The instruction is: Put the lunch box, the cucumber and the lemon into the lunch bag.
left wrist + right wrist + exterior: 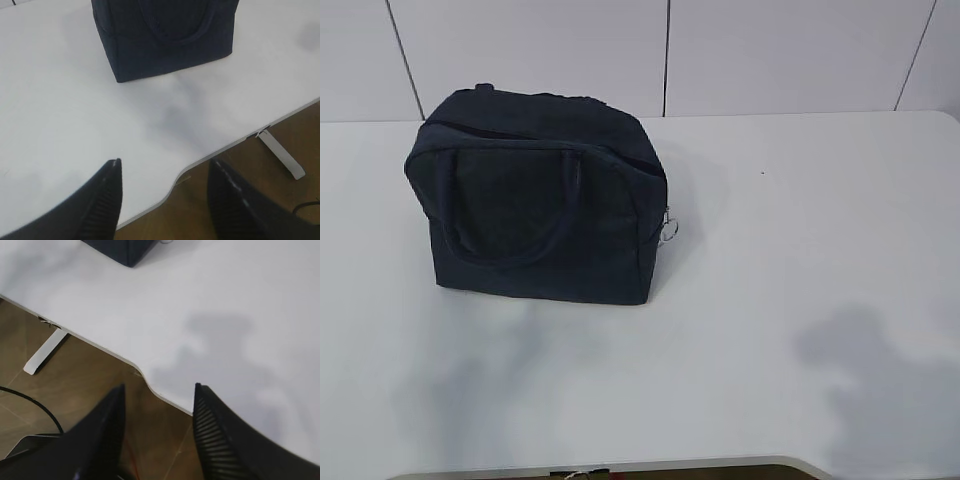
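**Fingers spread and empty at the bench edge; bag stands zipped, food items not in view**

Fingers, left arm [165, 200]: two dark ribbed pads, spread apart, nothing between them. They hang over the near edge of the bench [60, 115], partly above the brown floor [280, 130].

Fingers, right arm [157, 435]: likewise spread, holding nothing, over the same near edge further to the right.

Lunch bag [535, 200]: dark navy, boxy, upright on the left-rear part of the bench. One loop handle [510, 245] lies flat against the front face. The top seam looks closed, with the metal ring pull [670, 230] hanging at the right-hand end. No foil lining shows.

Lunch box, cucumber, lemon: not visible in any view.

Relation of the arms to the bag: the bag lies ahead of the left fingers, near and almost straight on; from the right fingers it lies ahead and well off to the left, only a corner [125, 250] showing. The left arm is the nearer. The bag's long axis runs roughly left to right across the bench, the zipper line along it, and the ring pull sits at the end facing the right arm.

Judgement: the task is probably at its end; the bag needs nothing more, the arms only drawing back from it.
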